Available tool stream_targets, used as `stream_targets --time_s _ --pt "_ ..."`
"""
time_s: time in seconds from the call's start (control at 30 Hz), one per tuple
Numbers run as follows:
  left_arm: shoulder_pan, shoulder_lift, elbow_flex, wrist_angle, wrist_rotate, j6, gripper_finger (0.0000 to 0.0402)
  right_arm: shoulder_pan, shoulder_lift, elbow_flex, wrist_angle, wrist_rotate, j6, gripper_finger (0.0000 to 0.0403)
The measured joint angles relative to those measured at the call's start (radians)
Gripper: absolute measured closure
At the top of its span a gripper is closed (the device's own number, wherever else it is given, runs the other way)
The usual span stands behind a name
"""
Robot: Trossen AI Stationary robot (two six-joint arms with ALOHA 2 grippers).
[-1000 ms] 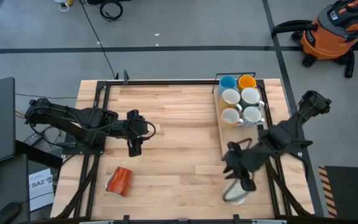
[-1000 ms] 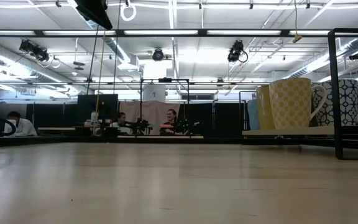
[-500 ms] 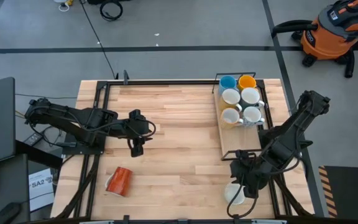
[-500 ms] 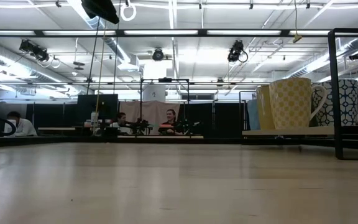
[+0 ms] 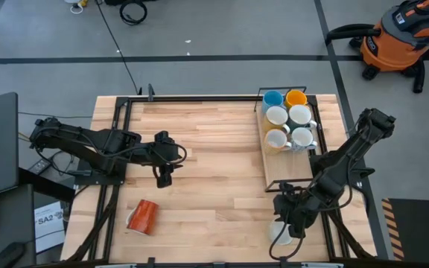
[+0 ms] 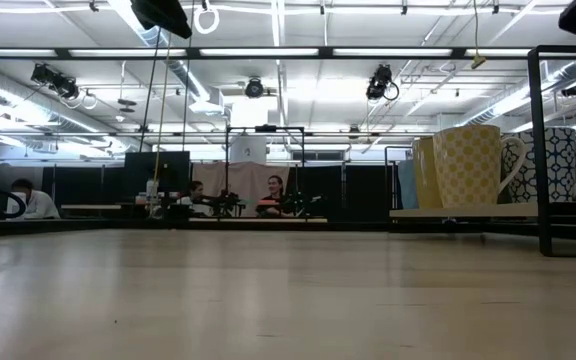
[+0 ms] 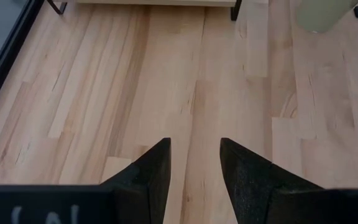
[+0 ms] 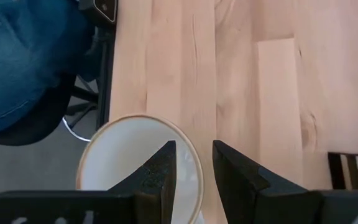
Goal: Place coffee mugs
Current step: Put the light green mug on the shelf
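A white mug (image 5: 276, 234) stands upright near the table's near right corner, mouth up (image 8: 123, 168). My right gripper (image 5: 289, 222) hangs open just over it. In the right wrist view (image 8: 194, 163) one finger is over the mug's hollow and the other outside its rim, with no touch showing. A red-orange mug (image 5: 142, 216) lies on its side at the near left. Several more mugs (image 5: 287, 119) stand on a raised wooden tray (image 5: 289, 170) at the far right. My left gripper (image 5: 162, 176) waits open above bare wood left of centre (image 7: 194, 162).
The tray's near half is bare wood inside a black frame. In the low view a yellow patterned mug (image 6: 468, 165) and a blue-and-white one (image 6: 558, 160) stand on it. A person in blue jeans (image 8: 23, 56) is just past the table's near edge. An orange vacuum (image 5: 401, 37) stands on the floor.
My right gripper has come down and toward the table's near edge, and its fingers now reach over the white mug's rim. The mug has stayed in place.
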Motion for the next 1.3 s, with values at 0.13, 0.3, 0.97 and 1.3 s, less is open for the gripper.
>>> stream_targets --time_s 0.13,0.3,0.97,1.3 --pt "0.000 0.000 0.000 0.000 0.000 0.000 0.0257 0.000 0.000 -0.033 0.039 0.000 0.000 0.0293" --pt "0.000 0.000 0.000 0.000 0.000 -0.003 0.0257 0.000 0.000 -0.049 0.057 0.000 -0.036 0.0293" --pt "0.000 0.000 0.000 0.001 0.000 -0.026 0.0257 0.000 0.000 -0.074 0.131 -0.001 -0.276 0.0293" --pt "0.000 0.000 0.000 0.001 0.000 -0.045 0.0257 -0.002 0.000 -0.074 0.145 -0.002 -0.401 0.0293"
